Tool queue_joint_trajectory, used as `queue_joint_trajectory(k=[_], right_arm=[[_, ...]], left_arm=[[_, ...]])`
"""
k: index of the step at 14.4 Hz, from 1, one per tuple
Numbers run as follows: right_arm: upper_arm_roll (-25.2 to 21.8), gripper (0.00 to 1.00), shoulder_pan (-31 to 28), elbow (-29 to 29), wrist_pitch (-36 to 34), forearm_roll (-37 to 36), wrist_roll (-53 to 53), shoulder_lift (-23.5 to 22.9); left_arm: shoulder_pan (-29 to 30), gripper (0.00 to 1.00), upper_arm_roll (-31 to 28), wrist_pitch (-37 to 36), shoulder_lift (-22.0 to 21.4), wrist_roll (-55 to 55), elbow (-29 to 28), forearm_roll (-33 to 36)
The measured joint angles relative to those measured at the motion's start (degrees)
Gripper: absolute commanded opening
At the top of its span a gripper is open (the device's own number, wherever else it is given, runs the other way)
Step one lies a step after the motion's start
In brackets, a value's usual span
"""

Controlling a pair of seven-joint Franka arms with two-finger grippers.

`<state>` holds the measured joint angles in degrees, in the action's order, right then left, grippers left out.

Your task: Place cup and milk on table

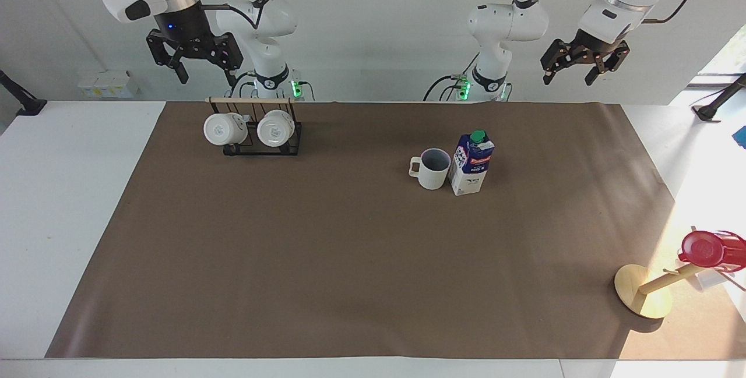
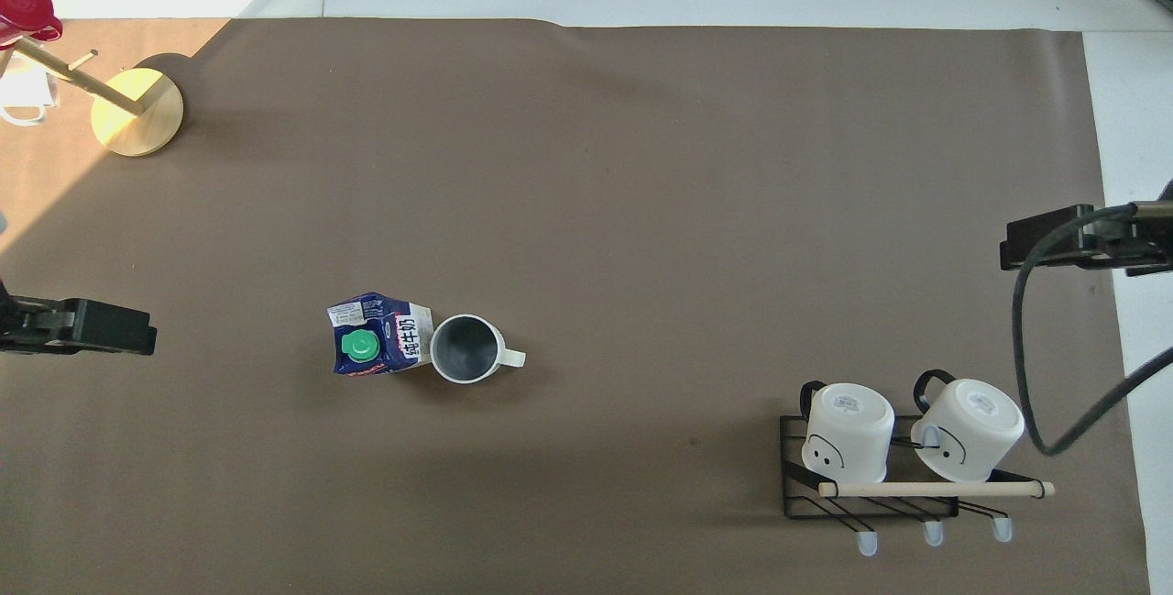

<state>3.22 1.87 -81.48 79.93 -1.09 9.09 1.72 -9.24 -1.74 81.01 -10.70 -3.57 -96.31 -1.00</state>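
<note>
The cream-white ribbed cup (image 1: 433, 169) stands upright on the brown sheet of the table (image 1: 349, 261), its handle toward the right arm's end; it also shows in the overhead view (image 2: 465, 349). The blue and white milk carton (image 1: 472, 163) with a green cap stands upright right beside it (image 2: 378, 347), toward the left arm's end. My left gripper (image 1: 568, 76) is open and empty, raised high over the table's edge at the left arm's end (image 2: 82, 327). My right gripper (image 1: 208, 78) is open and empty, raised above the mug rack; the right arm waits.
A black wire rack (image 1: 262, 133) with a wooden bar holds two glossy white mugs (image 2: 848, 431) near the right arm's base. A wooden peg stand (image 1: 644, 290) carries a red cup (image 1: 702, 248) at the left arm's end, farther from the robots.
</note>
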Motion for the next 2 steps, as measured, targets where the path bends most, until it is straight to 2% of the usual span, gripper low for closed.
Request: queue_joint_trajectory(k=[2], right_arm=[[-0.2,1.00,0.0,0.0,-0.9,0.0,0.0,0.1]], left_arm=[[0.0,1.00,0.0,0.0,0.0,0.0,0.0,0.0]])
